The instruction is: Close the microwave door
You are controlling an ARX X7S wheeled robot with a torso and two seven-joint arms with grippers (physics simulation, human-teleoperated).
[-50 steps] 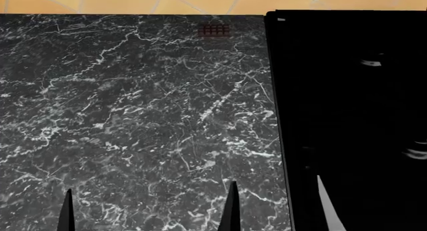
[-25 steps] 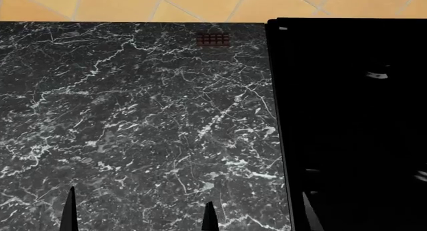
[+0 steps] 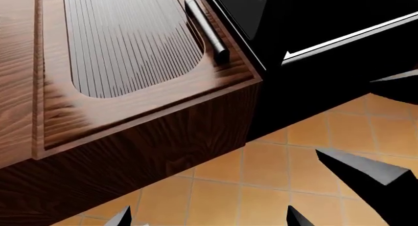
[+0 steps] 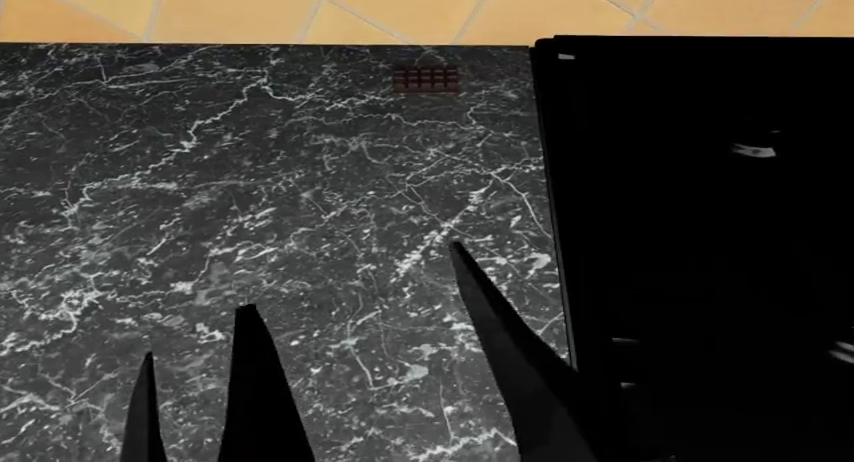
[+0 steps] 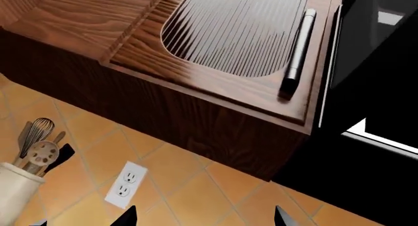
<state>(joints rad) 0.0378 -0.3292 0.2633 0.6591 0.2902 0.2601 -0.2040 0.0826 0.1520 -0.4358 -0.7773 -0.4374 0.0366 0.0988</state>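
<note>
There is a black block on the right of the marble counter in the head view; I cannot tell a door from a body there, or whether it is the microwave at all. In the left wrist view the microwave is the black mass (image 3: 307, 25) beside a wooden cabinet. My left gripper (image 3: 209, 218) is open over orange tiles, with nothing between its tips. My right gripper (image 5: 205, 217) is open too, and holds nothing. In the head view long dark fingers (image 4: 514, 362) rise from the bottom edge just left of the black block; which arm they belong to is unclear.
A wooden cabinet (image 5: 196, 89) with a ribbed panel and a metal bar handle (image 5: 297, 50) sits beside the microwave. A wall socket (image 5: 125, 184) and a utensil jar (image 5: 26, 172) are on the tiled side. A small brown grille (image 4: 426, 78) lies at the counter's far edge.
In the head view two long dark fingers have risen from the bottom edge, where only short tips showed. The counter and black block kept their place over the last half second.
</note>
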